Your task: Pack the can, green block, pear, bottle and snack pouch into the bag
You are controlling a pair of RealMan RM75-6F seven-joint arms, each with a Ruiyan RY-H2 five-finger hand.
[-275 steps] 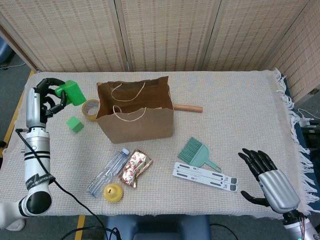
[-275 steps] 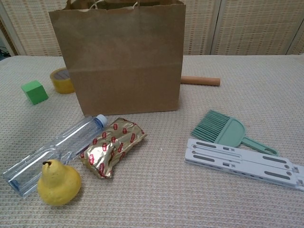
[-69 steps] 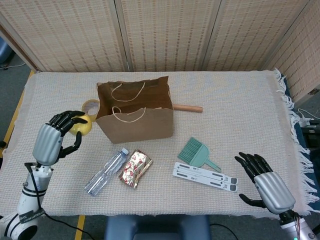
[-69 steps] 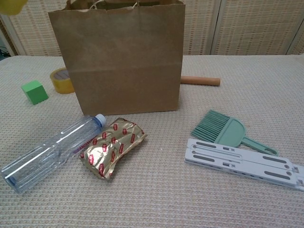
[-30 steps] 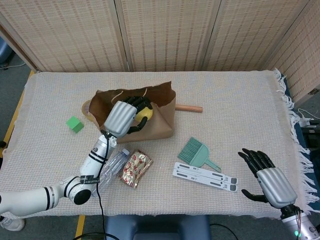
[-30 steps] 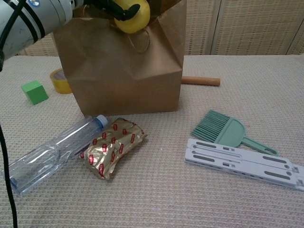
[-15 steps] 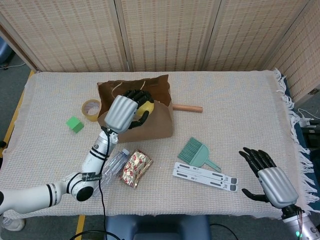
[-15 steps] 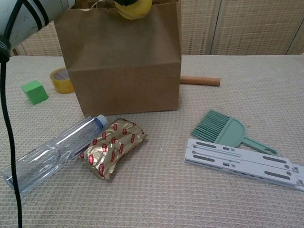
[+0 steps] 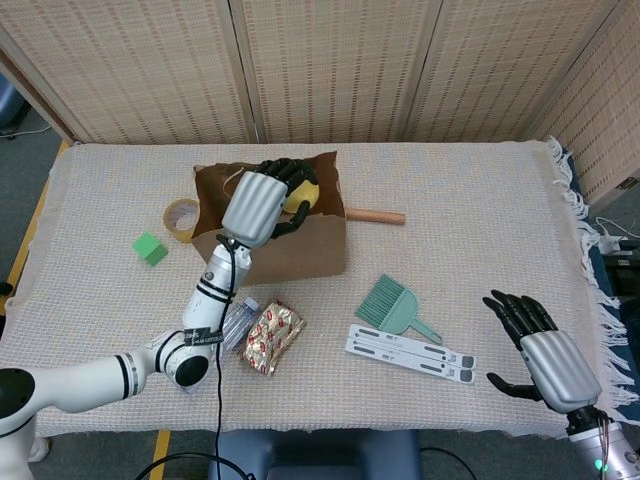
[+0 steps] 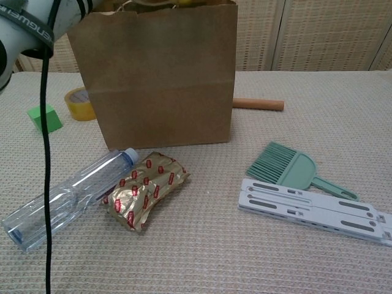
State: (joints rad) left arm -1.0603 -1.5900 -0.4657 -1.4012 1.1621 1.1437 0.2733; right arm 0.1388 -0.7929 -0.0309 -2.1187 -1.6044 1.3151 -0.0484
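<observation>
Left hand [image 9: 262, 203] around pear [image 9: 301, 191] over bag [image 9: 290, 250] (right hand [image 9: 545, 355] spread, empty)

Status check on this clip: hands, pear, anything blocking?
Left hand grips pear over the open bag. Right hand open, idle. Nothing blocking the bag's mouth.

One brown paper bag [image 9: 275, 245] stands on the tabletop [image 9: 480, 220]. One yellow pear [image 9: 303, 192] shows at its opening. There is one green block [image 9: 150, 249], one clear plastic bottle [image 10: 67, 195], one gold snack pouch [image 9: 270, 336], one roll of tape [image 9: 181, 217], one wooden stick [image 9: 375, 215], one green hand brush [image 9: 397, 308] and one pale grey folding stand [image 9: 410, 353]. Two robot hands are visible, one left hand [image 9: 258, 205] and one right hand [image 9: 540, 357].
</observation>
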